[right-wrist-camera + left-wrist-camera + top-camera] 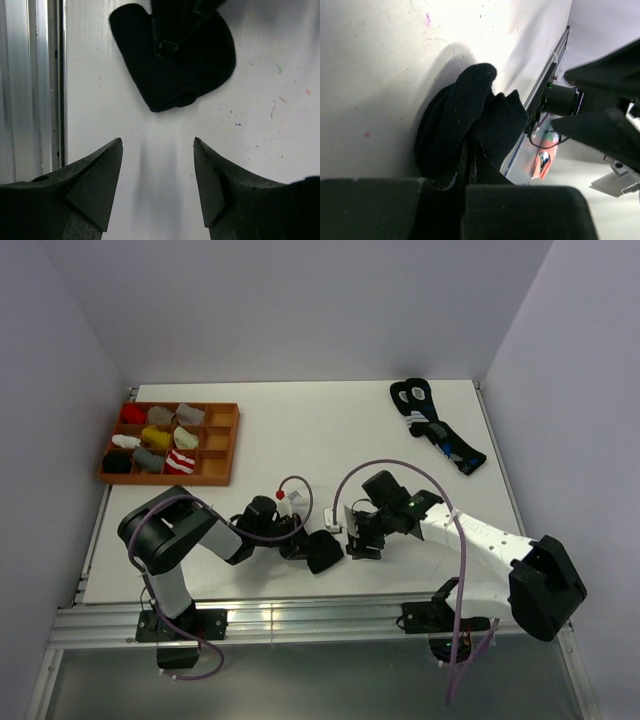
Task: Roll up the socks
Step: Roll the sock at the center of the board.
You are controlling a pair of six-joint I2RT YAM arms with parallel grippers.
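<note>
Near the front edge of the bench (260, 125), the left end effector (464, 197) is clenched on the black sock (165, 85), which lies bunched on the surface. The right end effector (157, 170), spread wide and empty, hovers just beside it. Farther back on the left sits a wooden tray (215, 478).

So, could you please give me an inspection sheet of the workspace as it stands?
Surface: white table, faint marks.
Job's things: black sock, bunched near the front edge; no loose striped sock seen.
Clutter: wooden tray of sock bundles, far left; dark ringed socks, far right.
Grippers: left gripper, jaws shut on black sock; right gripper, jaws open, empty, facing it.
Cables: purple cables loop above both arms.
Surroundings: plain walls; metal rail along near edge.
</note>
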